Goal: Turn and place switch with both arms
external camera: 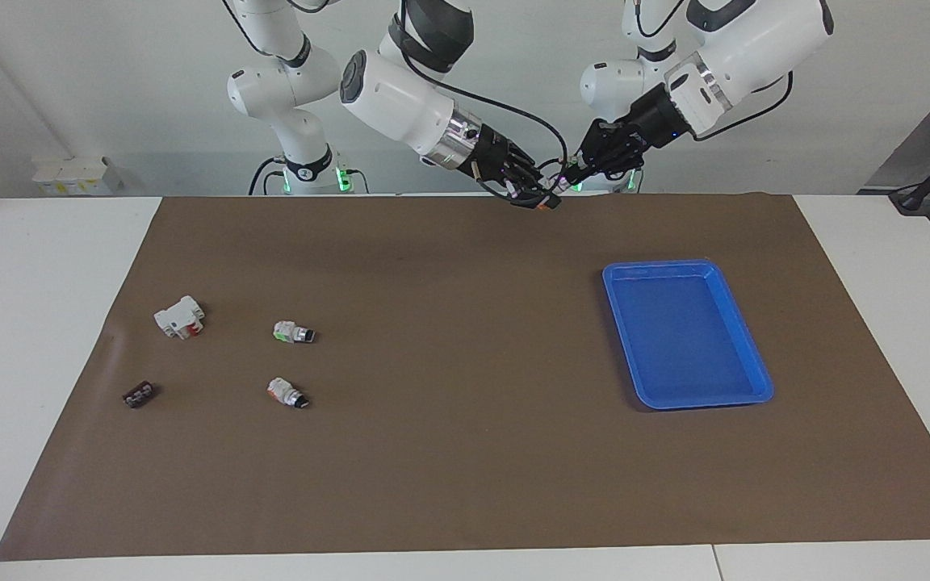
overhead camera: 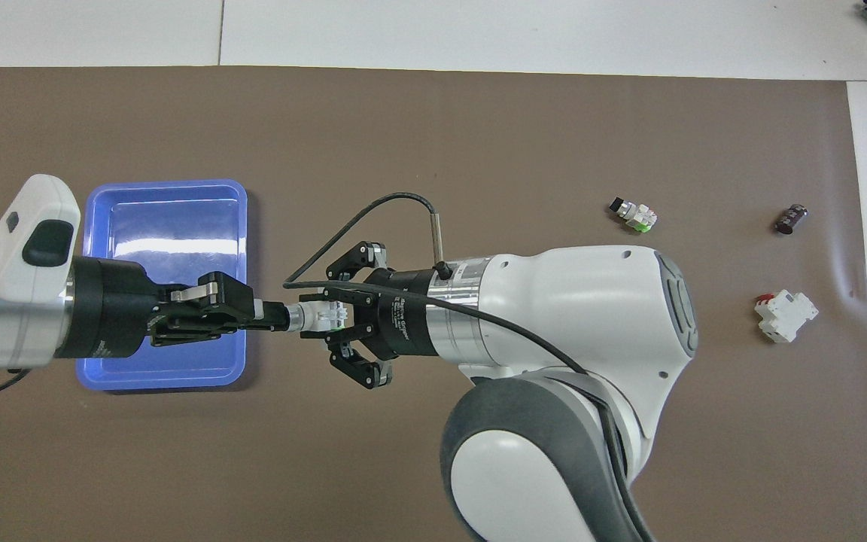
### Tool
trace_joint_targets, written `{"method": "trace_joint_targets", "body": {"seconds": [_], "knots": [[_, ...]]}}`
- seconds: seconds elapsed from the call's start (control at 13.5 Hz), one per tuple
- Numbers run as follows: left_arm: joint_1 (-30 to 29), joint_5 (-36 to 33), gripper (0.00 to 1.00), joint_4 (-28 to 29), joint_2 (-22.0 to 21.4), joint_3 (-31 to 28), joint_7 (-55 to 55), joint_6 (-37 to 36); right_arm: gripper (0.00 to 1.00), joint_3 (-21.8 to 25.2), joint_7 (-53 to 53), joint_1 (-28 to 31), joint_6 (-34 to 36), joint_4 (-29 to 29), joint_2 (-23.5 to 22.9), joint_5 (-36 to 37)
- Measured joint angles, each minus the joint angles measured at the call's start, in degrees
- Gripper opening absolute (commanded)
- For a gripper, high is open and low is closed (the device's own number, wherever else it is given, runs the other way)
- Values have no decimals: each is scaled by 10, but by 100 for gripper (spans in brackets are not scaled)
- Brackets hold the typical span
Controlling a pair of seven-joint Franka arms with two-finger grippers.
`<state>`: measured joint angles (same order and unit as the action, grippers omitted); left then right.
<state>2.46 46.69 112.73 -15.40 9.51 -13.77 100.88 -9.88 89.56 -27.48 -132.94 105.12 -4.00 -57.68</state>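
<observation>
- Brown mat (external camera: 465,452) covers the white table (external camera: 45,323).
- Right arm (overhead camera: 576,316) and left arm (overhead camera: 4,309) meet in the air, above the mat's robot-side edge, beside the blue tray (external camera: 743,343).
- Right gripper (overhead camera: 336,316): fingers clamped on the white body of the switch (overhead camera: 320,316), held up between the two grippers.
- Left gripper (overhead camera: 272,316): fingertips pinched on the switch's black knob end.
- On the mat toward the right arm's end: white breaker block (external camera: 179,316), green-ended switch (external camera: 293,332), orange-ended switch with silver collar (external camera: 286,393), small dark part (external camera: 138,394).
</observation>
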Motion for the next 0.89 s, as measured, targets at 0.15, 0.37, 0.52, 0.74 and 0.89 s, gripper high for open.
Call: {"method": "trace_joint_targets", "body": {"seconds": [0.15, 0.37, 0.52, 0.74, 0.89], "knots": [[0, 0, 0, 0, -6, 3, 0, -15, 100, 0, 0, 0, 0, -1, 0, 0], [0, 1, 0, 2, -10, 5, -1, -31, 100, 2, 0, 2, 3, -1, 2, 7], [-9, -2, 0, 3, -11, 3, 2, -34, 100, 5, -1, 16, 36, -1, 9, 20], [-23, -40, 0, 7, -11, 1, 19, -34, 100, 8, -27, 52, 129, 0, 32, 72], [-24, -72, 0, 25, -13, 1, 39, -22, 100, 8, -60, 70, 195, 1, 49, 138]]}}
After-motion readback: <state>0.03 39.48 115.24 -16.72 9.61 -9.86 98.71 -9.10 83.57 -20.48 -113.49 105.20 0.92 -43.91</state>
